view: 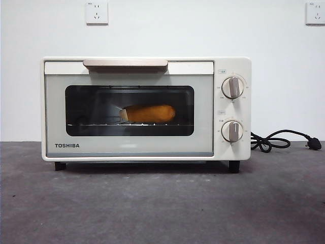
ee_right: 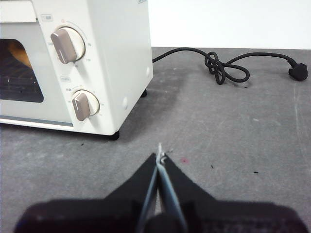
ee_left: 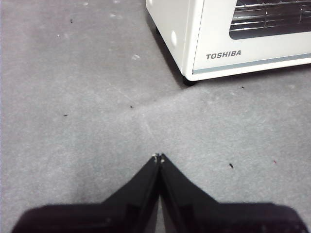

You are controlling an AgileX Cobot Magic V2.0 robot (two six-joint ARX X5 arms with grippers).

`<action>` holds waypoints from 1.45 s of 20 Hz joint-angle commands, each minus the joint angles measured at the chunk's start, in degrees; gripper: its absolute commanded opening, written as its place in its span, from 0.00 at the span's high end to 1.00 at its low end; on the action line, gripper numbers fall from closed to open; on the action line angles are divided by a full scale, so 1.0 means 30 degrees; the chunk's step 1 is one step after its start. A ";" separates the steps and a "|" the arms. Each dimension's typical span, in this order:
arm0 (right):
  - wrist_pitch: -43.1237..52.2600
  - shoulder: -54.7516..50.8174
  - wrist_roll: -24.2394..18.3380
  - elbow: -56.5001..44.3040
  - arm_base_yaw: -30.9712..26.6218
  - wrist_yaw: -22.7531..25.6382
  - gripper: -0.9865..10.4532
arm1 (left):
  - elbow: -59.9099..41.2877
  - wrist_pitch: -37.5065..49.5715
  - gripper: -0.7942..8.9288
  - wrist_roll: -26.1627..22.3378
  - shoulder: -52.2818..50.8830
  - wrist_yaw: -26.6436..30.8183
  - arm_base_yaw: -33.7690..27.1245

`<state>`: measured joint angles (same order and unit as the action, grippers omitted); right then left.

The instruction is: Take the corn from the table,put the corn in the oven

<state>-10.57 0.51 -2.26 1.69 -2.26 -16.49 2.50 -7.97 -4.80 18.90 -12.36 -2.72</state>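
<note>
The cream-white TOSHIBA oven [view: 144,147] stands on the dark grey table [view: 162,203] with its door closed. Behind the dark glass the yellow-orange corn [view: 150,113] lies on the wire rack; a sliver of the corn [ee_right: 18,52] also shows in the right wrist view. My left gripper [ee_left: 159,157] is shut and holds nothing, hovering over bare table near the oven's [ee_left: 214,43] left front corner. My right gripper [ee_right: 160,156] is shut and holds nothing too, over the table by the oven's [ee_right: 114,63] knob side. Neither gripper appears in the front view.
A knotted black cord [view: 271,141] with its plug [view: 314,144] lies on the table right of the oven; the cord [ee_right: 226,68] also shows in the right wrist view. Two wall sockets [view: 97,12] sit on the white wall behind.
</note>
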 commanded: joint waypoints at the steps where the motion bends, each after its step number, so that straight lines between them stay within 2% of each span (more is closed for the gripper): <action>1: 0.0080 0.0000 0.0204 -0.0189 -0.0022 0.0022 0.91 | -0.0160 0.0248 0.92 0.0168 0.0007 0.0000 0.0022; 10: 0.0080 0.0000 0.0204 -0.0189 -0.0022 0.0022 0.91 | -0.0160 0.0233 0.92 0.0168 0.0000 0.0000 0.0022; 13: 0.0087 0.0000 0.0204 -0.0189 -0.0022 0.0022 0.91 | -0.0160 -0.0568 0.92 0.0168 -0.1916 0.0051 0.0117; 17: 0.0087 0.0007 0.0204 -0.0189 -0.0022 0.0029 0.91 | -0.0153 -0.1508 0.92 0.0153 -0.6309 0.0131 -0.0066; 29: 0.0080 0.0044 0.0204 -0.0182 -0.0015 0.0022 0.91 | -0.0146 -0.1894 0.92 -0.0029 -0.6178 0.0627 -0.0080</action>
<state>-10.59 0.62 -2.11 1.69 -2.26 -16.49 2.55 -14.09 -4.84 0.47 -10.66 -2.85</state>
